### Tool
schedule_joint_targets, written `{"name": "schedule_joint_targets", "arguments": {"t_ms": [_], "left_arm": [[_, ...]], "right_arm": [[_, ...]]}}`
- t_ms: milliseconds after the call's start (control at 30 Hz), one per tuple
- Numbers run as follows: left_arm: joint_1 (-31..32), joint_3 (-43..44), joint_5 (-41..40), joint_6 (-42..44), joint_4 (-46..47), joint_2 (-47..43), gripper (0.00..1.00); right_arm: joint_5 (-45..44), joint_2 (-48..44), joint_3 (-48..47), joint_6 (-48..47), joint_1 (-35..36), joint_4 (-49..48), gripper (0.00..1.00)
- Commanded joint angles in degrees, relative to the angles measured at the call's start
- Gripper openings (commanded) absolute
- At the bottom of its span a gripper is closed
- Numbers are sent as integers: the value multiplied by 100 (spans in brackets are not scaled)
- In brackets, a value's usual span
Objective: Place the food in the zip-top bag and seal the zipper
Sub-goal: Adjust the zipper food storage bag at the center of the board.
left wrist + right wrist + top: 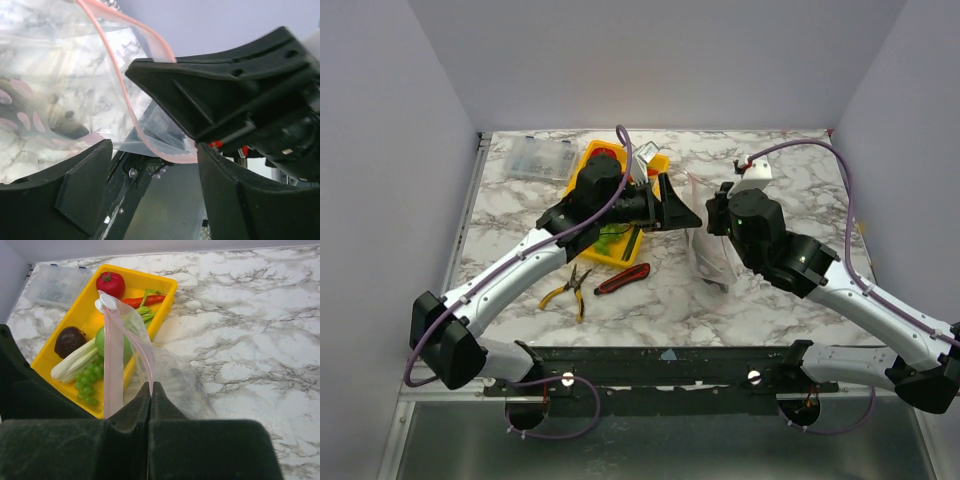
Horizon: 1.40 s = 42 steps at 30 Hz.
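Note:
The zip-top bag (708, 258) hangs mid-table, held up by its mouth. My right gripper (151, 388) is shut on the pink zipper (114, 365) strip, whose white slider (106, 302) is at the far end. My left gripper (155, 167) is open, with the bag's mouth edge (122, 95) just beyond its fingertips and touching neither. In the yellow tray (160, 282) lie a tomato (110, 284), carrot (142, 301), eggplant (69, 341), leek (75, 362), grapes (87, 385) and cabbage (102, 340). A fish shows inside the bag. In the top view the left gripper (672, 208) faces the right gripper (716, 220).
A clear hard box (535, 157) stands at the back left. Yellow-handled pliers (570, 290) and a red-black utility knife (623, 278) lie in front of the tray (590, 158). White walls close in the table's sides and back.

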<state>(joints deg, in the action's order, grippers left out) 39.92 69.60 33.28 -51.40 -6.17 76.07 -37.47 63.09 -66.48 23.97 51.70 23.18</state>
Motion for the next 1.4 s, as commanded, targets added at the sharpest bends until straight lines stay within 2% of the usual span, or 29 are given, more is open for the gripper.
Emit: {"name": "schedule_joint_targets", "arguments": {"t_ms": [0, 133, 167, 233, 267, 367, 400, 500, 600, 700, 833, 933, 1100, 1167, 1233, 1367], "left_arm": [[215, 457, -269, 43, -439, 311, 66], [336, 998, -373, 182, -939, 725, 59], [353, 1123, -366, 198, -981, 830, 54], [358, 1426, -413, 351, -1199, 1054, 41], [358, 1667, -522, 507, -1489, 1199, 31], [359, 2572, -896, 1016, -2157, 1492, 4], [363, 2957, -963, 1101, -2369, 1618, 0], [367, 3996, -450, 1092, -2719, 2074, 0], [367, 4599, -27, 760, -2725, 2379, 0], [368, 4580, 262, 379, -2337, 2416, 0], [338, 4255, 259, 440, -2339, 2407, 0], [211, 3460, 274, 574, -2190, 2234, 0], [-5, 1953, 176, 896, -1929, 2015, 0], [-103, 1486, 24, 1042, -1881, 1905, 0], [-212, 1100, -123, 1140, -1881, 1773, 0], [-412, 593, -378, 1360, -1914, 1399, 0]], "right_arm": [[100, -132, -156, 141, 25, -158, 0], [89, -118, -146, 163, 24, -155, 0], [83, -129, -142, 165, 24, -160, 0], [13, -130, -105, 141, 26, -165, 0], [-115, -135, -66, 92, 24, -165, 0], [-1108, -95, 10, -237, -5, -52, 1], [-1420, -78, -19, -306, -46, 85, 1], [-2102, -150, -75, -619, -363, 361, 1], [-2052, -540, -8, -847, -1163, 478, 1], [-1746, -874, 22, -1213, -1853, 477, 1], [-1257, -942, -178, -1515, -1901, 779, 1], [-690, -851, -274, -1431, -1901, 1052, 1], [1087, -464, 88, -1273, -1899, 1112, 1], [1514, -287, 306, -1042, -1892, 1052, 1], [1691, -219, 451, -949, -1895, 976, 1], [1494, -385, 491, -951, -1897, 850, 1]]}}
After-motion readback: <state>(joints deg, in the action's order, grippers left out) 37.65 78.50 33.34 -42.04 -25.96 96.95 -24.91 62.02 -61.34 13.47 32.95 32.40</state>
